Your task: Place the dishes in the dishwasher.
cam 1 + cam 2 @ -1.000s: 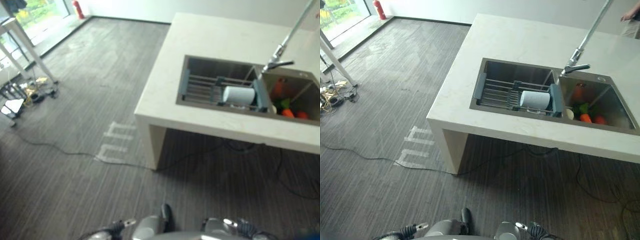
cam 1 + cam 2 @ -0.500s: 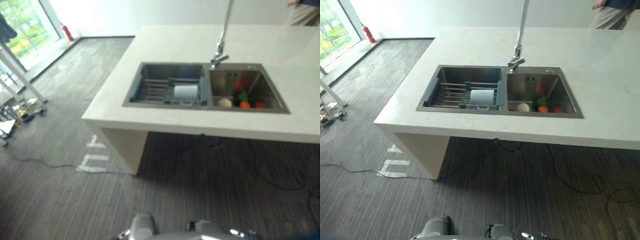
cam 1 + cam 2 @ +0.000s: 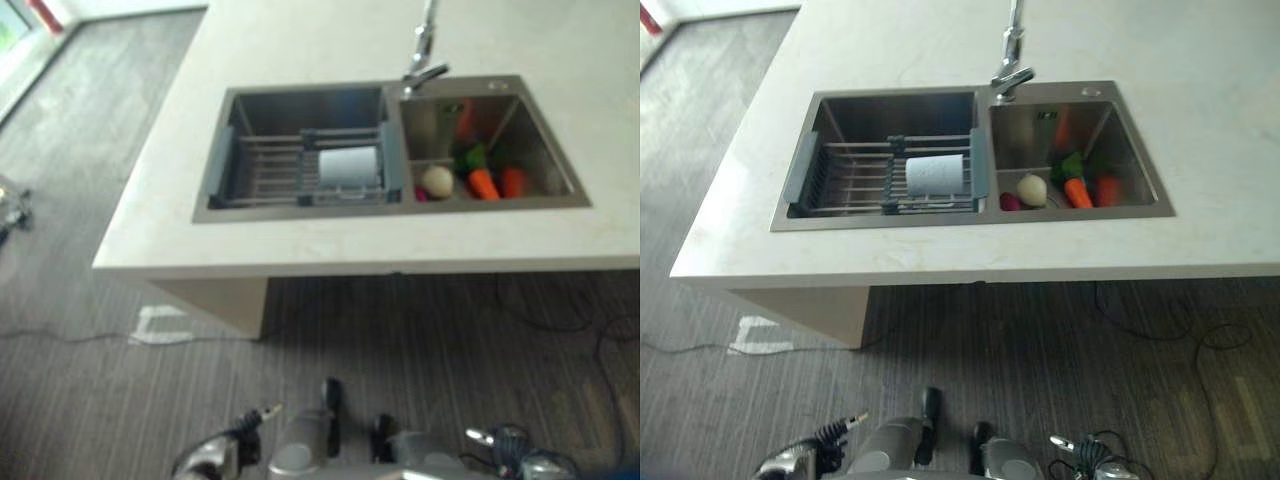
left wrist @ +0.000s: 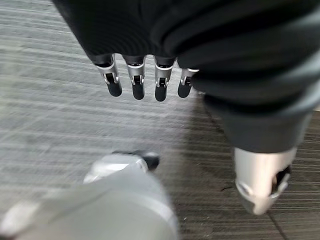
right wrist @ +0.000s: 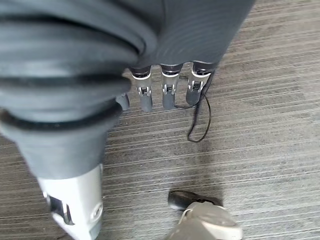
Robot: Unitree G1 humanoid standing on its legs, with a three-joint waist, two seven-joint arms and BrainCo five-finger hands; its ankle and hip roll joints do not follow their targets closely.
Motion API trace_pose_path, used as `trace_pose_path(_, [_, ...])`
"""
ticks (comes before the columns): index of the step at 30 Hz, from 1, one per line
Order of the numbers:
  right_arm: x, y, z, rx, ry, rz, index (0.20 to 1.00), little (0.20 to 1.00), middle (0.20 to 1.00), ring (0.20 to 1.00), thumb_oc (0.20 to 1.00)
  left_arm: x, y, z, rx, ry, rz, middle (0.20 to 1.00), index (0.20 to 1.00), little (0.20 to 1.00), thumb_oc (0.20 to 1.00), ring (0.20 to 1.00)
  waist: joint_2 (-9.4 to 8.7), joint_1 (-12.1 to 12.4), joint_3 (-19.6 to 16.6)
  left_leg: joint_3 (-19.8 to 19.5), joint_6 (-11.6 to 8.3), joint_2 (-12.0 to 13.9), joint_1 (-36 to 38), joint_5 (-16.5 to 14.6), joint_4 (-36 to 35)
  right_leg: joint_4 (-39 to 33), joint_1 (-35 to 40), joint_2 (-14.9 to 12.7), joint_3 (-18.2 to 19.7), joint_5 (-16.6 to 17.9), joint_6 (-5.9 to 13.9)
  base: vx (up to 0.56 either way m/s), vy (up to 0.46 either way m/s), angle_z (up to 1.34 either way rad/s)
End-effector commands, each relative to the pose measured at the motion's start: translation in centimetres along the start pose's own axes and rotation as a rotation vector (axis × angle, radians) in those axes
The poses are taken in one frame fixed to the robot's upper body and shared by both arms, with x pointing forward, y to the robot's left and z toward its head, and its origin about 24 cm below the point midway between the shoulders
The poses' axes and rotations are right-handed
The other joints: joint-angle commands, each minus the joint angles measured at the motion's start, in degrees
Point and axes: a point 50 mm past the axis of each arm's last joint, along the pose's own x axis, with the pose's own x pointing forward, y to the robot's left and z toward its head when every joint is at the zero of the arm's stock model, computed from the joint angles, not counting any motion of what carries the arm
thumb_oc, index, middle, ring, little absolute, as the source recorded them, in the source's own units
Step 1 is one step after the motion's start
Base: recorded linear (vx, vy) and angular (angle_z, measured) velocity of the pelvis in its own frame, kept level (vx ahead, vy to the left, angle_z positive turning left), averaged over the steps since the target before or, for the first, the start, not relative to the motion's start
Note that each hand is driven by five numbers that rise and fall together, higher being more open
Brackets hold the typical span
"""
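both eye views look steeply down from the head, sharing the worktop [image 3: 940, 260] and its sink [image 3: 970, 150]. each wrist view looks close along its own hand at the floor [image 5: 260, 130].

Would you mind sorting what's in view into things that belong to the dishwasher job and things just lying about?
Belongs to the job:
- white cup, lying on its side in the drying rack
- left hand and right hand, both open over the floor

Just lying about:
- carrots
- pale round vegetable
- faucet
- right sink basin
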Motion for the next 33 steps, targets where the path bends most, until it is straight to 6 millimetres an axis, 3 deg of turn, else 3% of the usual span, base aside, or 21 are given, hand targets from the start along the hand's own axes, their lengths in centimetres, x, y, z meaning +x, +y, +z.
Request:
trace_pose_path(1, [0.0,-0.5,0.3,-0.025,-0.007,-0.007,1.0,1.0,1.0,1.0,1.0,-0.5,1.6,-2.1,0.032,0.037,0.056,1.0,1.0,1.0,1.0,1.0,0.71,-0.17,-2.54,-1.59,-2.42,0.86,-1.91,-6.75,6.1,-13.51,-0.11,-7.1,1.13,5.46,6.17,-0.07,-0.175,-0.16])
trace_pose_path(3, [0.0,-0.4,0.1,-0.012,0.001,-0.009,1.0,1.0,1.0,1.0,1.0,-0.5,1.7,-2.0,-0.006,0.035,0.07,1.0,1.0,1.0,1.0,1.0,-0.49,-0.39,-3.24,-0.83,-2.91,0.83,-2.42,-7.01,6.1,-13.51,-2.17,-7.7,3.27,4.34,6.84,0.01,-0.205,-0.05])
trace_pose_path(8, [-0.2,-0.5,-0.9,0.044,0.034,-0.036,1.0,1.0,1.0,1.0,1.0,-0.4,0.1,-2.8,0.024,0.046,0.017,1.0,1.0,1.0,1.0,1.0,-1.25,-0.3,-6.6,0.57,-5.03,3.25,-2.99,-7.52,6.1,-13.51,-1.66,-7.98,2.31,2.28,7.44,0.08,-0.176,0.08])
trace_pose_path(16, [-0.3,-0.1,-1.9,0.039,0.052,-0.015,1.0,1.0,1.0,1.0,1.0,-0.5,0.1,-3.7,0.079,0.077,0.025,1.0,1.0,1.0,1.0,1.0,-0.82,-0.9,-7.93,1.4,-6.0,4.48,-1.3,-8.37,6.1,-13.51,-0.5,-8.39,1.64,1.3,7.34,0.07,-0.043,0.04])
trace_pose_path(23, [-0.5,0.2,-2.8,0.038,0.065,0.012,1.0,1.0,1.0,1.0,1.0,-0.7,0.1,-4.1,-0.041,0.03,0.053,1.0,1.0,1.0,1.0,1.0,-0.61,-1.11,-8.7,1.38,-6.66,5.14,0.58,-9.02,6.1,-13.51,1.58,-8.18,0.79,-0.02,6.69,0.02,-0.034,0.04])
trace_pose_path(24, [-0.6,0.3,-3.0,0.037,0.068,0.014,1.0,1.0,1.0,1.0,1.0,-0.8,0.8,-3.6,-0.262,-0.039,0.134,1.0,1.0,1.0,1.0,1.0,-0.63,-1.0,-8.73,1.32,-6.82,5.17,1.18,-9.32,6.1,-13.51,2.22,-8.13,0.66,-0.43,6.58,0.05,-0.026,0.0])
trace_pose_path(28, [-0.8,-0.3,-3.6,0.13,0.059,-0.009,1.0,1.0,1.0,1.0,1.0,-1.3,3.3,-2.7,-0.527,-0.168,0.241,1.0,1.0,1.0,1.0,1.0,-0.68,0.06,-9.12,0.51,-7.15,5.06,1.25,-9.22,6.1,-13.51,2.79,-8.28,-0.3,-0.76,6.32,0.03,-0.043,0.07])
trace_pose_path(31, [-1.1,-1.9,-3.8,0.19,0.041,-0.018,1.0,1.0,1.0,1.0,1.0,-2.5,6.8,-1.9,-0.657,-0.298,0.396,1.0,1.0,1.0,1.0,1.0,-0.05,0.41,-8.96,-0.15,-7.51,5.06,1.75,-9.37,6.1,-13.51,3.74,-8.06,-0.87,-1.47,5.99,0.03,0.041,0.25])
trace_pose_path(32, [-1.5,-3.2,-4.6,0.161,0.052,-0.033,1.0,1.0,1.0,1.0,1.0,-5.0,12.2,0.9,-0.627,-0.481,0.62,1.0,1.0,1.0,1.0,1.0,0.96,0.37,-9.5,-0.46,-7.81,5.03,1.86,-9.41,6.1,-13.51,4.09,-8.12,-1.05,-2.17,5.87,0.08,0.133,0.1])
trace_pose_path(33, [-1.7,-3.4,-5.2,0.18,0.072,-0.041,1.0,1.0,1.0,1.0,1.0,-6.5,14.6,2.8,-0.584,-0.562,0.705,1.0,1.0,1.0,1.0,1.0,1.3,0.42,-9.75,-0.42,-7.86,5.08,1.91,-9.47,6.1,-13.51,4.21,-8.17,-1.2,-2.31,5.95,0.06,0.126,0.17])
